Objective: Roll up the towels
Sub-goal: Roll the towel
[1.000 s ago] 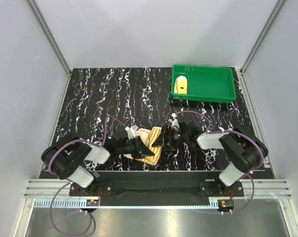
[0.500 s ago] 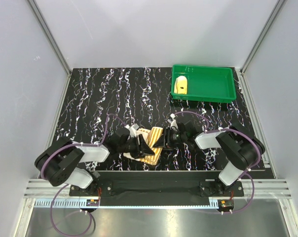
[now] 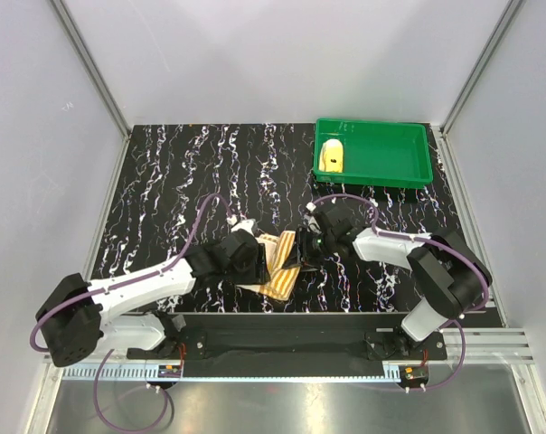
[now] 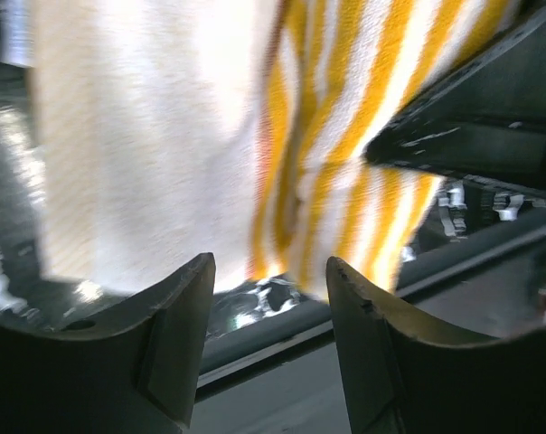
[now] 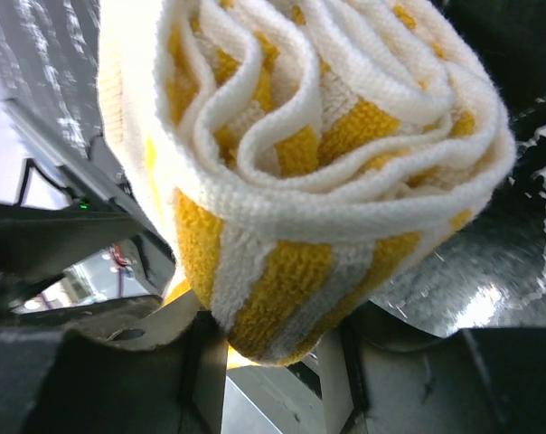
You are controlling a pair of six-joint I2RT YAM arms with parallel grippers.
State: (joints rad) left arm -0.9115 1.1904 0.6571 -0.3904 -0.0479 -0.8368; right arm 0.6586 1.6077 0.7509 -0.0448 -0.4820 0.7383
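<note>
The striped towel [image 3: 280, 271] lies partly rolled at the table's [image 3: 164, 181] near edge, between both arms. The right gripper [image 3: 302, 251] pinches its coiled end, and the 2 fingers press into the roll [image 5: 327, 136]. The left gripper [image 3: 258, 259] sits at the towel's left side with its fingers [image 4: 187, 298] spread, the cloth [image 4: 164, 136] just beyond them. From above, both grippers hide parts of the towel. The yellow towel [image 3: 331, 155] lies rolled in the green tray [image 3: 418, 172] at the far right; a dark mark on it is too small to read.

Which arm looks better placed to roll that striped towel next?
Right, probably: the right claw grips the striped towel at its rolled end, while the left claw hangs open, holding nothing.
</note>
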